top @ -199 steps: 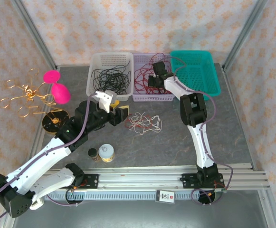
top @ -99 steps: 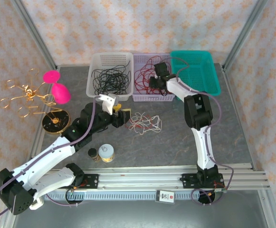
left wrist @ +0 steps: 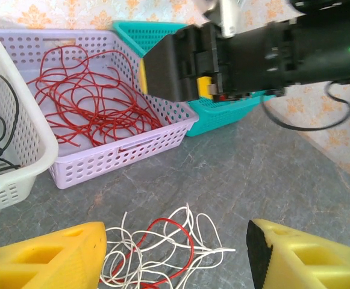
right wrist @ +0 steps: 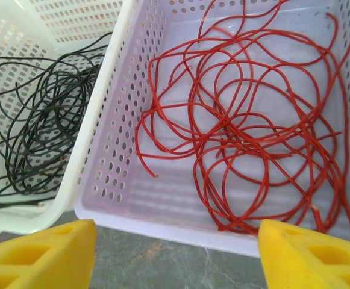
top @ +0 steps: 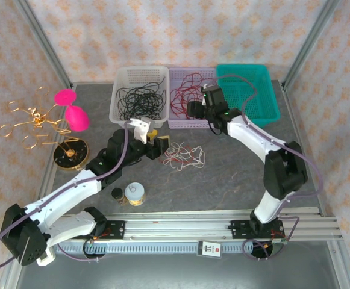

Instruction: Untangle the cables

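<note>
Sorted by colour: black cables (top: 137, 99) lie in the white basket (top: 119, 84) and red cables (top: 184, 96) in the lilac basket (top: 190, 123), both along the table's (top: 235, 174) far edge; the teal basket (top: 253, 96) beside them, toward the far right corner, is probably meant for off-white strands; the leftover off-white and red tangle (top: 182, 156) sits loose near the table middle. Left gripper (left wrist: 175, 253) hangs high just left of that tangle, fingers wide apart, holding nothing, seemingly lined up to pinch a strand; right gripper (right wrist: 175, 253) hovers above the lilac basket's near wall, fingers spread, nothing between them.
</note>
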Action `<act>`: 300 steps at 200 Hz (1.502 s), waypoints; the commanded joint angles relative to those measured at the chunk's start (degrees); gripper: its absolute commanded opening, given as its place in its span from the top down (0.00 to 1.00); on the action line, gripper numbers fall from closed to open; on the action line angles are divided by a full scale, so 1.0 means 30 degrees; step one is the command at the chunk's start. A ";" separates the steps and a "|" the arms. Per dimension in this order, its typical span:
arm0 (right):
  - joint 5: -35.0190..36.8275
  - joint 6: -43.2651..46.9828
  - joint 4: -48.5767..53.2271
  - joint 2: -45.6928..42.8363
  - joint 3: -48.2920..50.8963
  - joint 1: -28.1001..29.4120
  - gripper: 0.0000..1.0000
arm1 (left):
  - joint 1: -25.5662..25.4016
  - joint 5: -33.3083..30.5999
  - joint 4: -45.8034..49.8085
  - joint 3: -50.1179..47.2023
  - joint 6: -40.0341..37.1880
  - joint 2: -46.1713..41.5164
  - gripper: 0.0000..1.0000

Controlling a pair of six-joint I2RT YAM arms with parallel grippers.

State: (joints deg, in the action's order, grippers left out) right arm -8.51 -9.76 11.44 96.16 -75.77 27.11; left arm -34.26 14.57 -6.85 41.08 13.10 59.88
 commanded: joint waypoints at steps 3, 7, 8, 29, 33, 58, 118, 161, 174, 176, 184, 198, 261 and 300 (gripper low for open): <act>0.1729 -0.0158 -0.0321 -0.2301 0.1026 0.0857 0.25 | 0.0429 0.0613 -0.1609 0.0404 0.0638 0.0679 0.35; 0.1882 -0.0236 -0.0287 -0.2666 0.1247 0.0913 0.24 | 0.0476 0.0706 -0.1638 0.0496 0.0677 0.0811 0.35; 0.1906 -0.0264 -0.0278 -0.2755 0.1298 0.0933 0.24 | 0.0484 0.0738 -0.1640 0.0520 0.0703 0.0856 0.35; 0.1903 -0.0752 -0.0182 -0.4861 0.2458 0.1037 0.22 | 0.0704 0.1032 -0.1981 0.0617 0.0936 0.1449 0.35; 0.1900 -0.0810 -0.0150 -0.5206 0.2635 0.1049 0.22 | 0.0725 0.1082 -0.2058 0.0597 0.0990 0.1574 0.35; 0.2373 -0.1044 0.0892 -0.7357 0.3490 0.1044 0.22 | 0.1025 0.1267 -0.2472 0.0483 0.1292 0.2081 0.35; 0.1432 -0.2190 0.1975 -1.2181 0.7970 0.1041 0.22 | 0.1287 0.1541 -0.2182 0.0428 0.1728 0.1923 0.36; -0.1151 -0.3159 0.1990 -1.1492 1.0476 0.1044 0.26 | 0.1313 0.1275 -0.0461 -0.0401 0.2007 0.1257 0.35; -0.2350 -0.3728 0.0546 -1.0820 1.1342 0.1155 0.30 | 0.1312 0.1296 -0.0419 -0.0740 0.2124 0.1138 0.37; -0.2480 -0.3744 0.0308 -1.0705 1.1443 0.1179 0.31 | 0.1313 0.1311 -0.0413 -0.0787 0.2133 0.1121 0.37; -0.2462 -0.3687 -0.0330 -1.0106 1.1692 0.1216 0.34 | 0.1312 0.1312 -0.0389 -0.0965 0.2179 0.1061 0.38; -0.0776 -0.3678 -0.0091 -0.8649 1.1466 0.1216 0.39 | 0.1312 0.1384 -0.0140 -0.1092 0.2202 0.1024 0.39; 0.0097 -0.2181 -0.1314 -0.3436 0.9170 0.1130 0.46 | 0.1313 0.2084 0.0653 -0.1191 0.1687 0.0999 0.41; -0.1154 -0.0745 -0.0685 -0.2949 0.7684 0.1634 0.55 | 0.1298 0.2309 0.1070 -0.1071 0.1305 0.1088 0.43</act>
State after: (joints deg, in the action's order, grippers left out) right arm -11.00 -16.19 9.76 86.96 -49.32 30.72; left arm -30.70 20.53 -5.37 37.32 18.35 63.59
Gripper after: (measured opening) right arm 0.479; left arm 0.573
